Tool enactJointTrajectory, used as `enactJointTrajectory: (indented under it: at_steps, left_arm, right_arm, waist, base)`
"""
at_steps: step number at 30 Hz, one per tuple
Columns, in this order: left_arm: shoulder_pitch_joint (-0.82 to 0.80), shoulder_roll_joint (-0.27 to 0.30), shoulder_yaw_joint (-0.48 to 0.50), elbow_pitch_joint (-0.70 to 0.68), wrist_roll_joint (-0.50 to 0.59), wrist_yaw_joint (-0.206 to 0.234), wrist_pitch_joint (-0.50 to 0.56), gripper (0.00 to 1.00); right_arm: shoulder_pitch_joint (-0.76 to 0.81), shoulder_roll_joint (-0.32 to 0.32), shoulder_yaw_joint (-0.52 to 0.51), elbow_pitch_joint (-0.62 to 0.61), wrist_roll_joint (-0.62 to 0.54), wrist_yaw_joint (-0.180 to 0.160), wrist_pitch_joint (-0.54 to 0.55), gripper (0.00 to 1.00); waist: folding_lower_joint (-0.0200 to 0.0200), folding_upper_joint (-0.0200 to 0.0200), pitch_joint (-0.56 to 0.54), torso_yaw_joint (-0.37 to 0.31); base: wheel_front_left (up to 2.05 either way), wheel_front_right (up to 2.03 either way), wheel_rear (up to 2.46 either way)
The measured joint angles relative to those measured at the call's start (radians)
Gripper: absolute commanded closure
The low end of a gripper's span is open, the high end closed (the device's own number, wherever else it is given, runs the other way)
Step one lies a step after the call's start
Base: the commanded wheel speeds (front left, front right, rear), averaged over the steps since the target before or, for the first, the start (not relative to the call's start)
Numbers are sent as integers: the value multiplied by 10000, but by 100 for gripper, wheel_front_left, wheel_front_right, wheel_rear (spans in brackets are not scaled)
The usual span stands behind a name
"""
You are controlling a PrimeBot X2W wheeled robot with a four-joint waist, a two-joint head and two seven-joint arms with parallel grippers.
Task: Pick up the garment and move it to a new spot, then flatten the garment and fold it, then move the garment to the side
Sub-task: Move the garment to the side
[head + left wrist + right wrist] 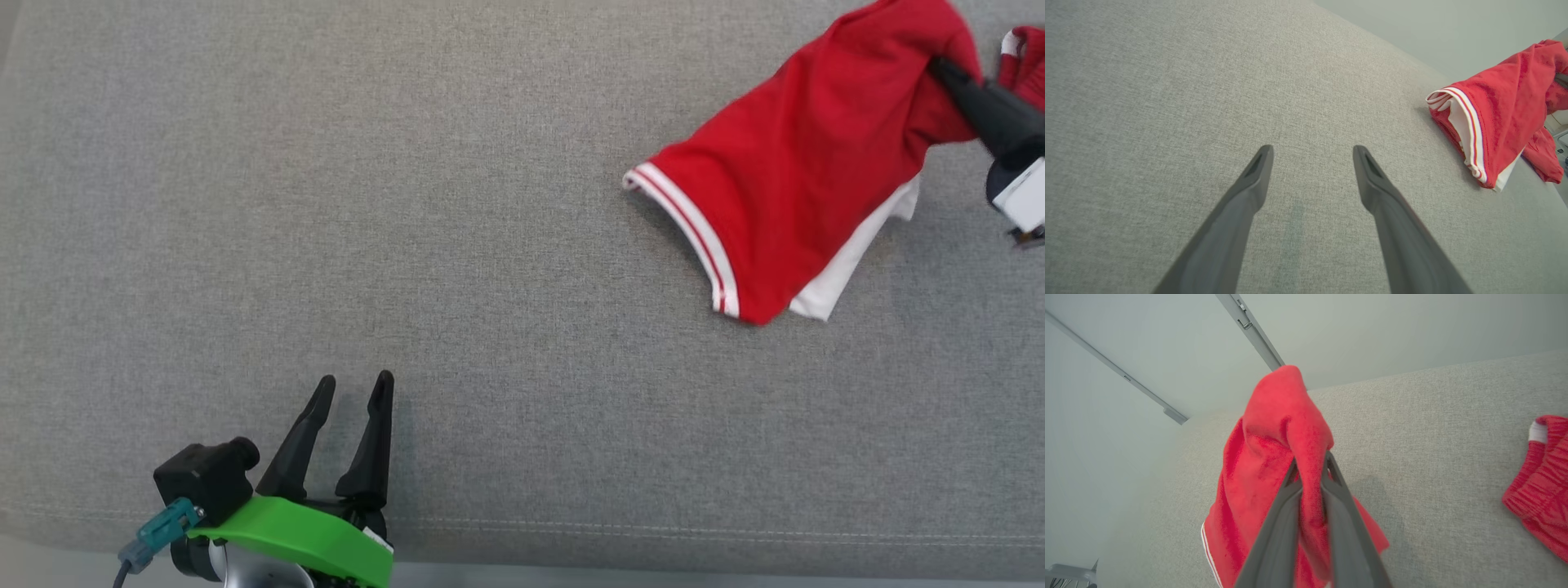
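The garment [804, 155] is red cloth with a white-striped hem and a white lining, lying bunched at the far right of the grey surface [457, 245]. My right gripper [939, 67] is shut on a fold near its top, and that part is lifted off the surface. The right wrist view shows the dark fingers [1290, 506] pinching the red cloth [1282, 428]. My left gripper [355, 388] rests open at the lower left, far from the garment, nothing between its fingers. From the left wrist camera the garment [1502, 110] sits at the right, beyond my left gripper [1312, 153].
A second bit of red ribbed cloth [1024, 61] with a white patch lies at the right edge; it also lies at the right of the right wrist view [1541, 477]. The surface's front seam [653, 531] runs near the bottom. A pale wall [1147, 347] stands behind.
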Motion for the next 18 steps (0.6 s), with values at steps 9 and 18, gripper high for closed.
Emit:
enactJointTrajectory:
  at_steps: [9,18]
  left_arm:
    - [-143,219,219,-303,86,2,207,0]
    - [-150,516,418,-502,460,6,366,0]
  right_arm:
    - [-961,-105,-1120,493,769,-464,71,100]
    - [-1326,-42,-1854,1218,1018,-554,-449,100]
  waist:
    - [0,0,756,-119]
    - [0,0,1318,-736]
  base:
    - [0,0,0]
    - [0,0,0]
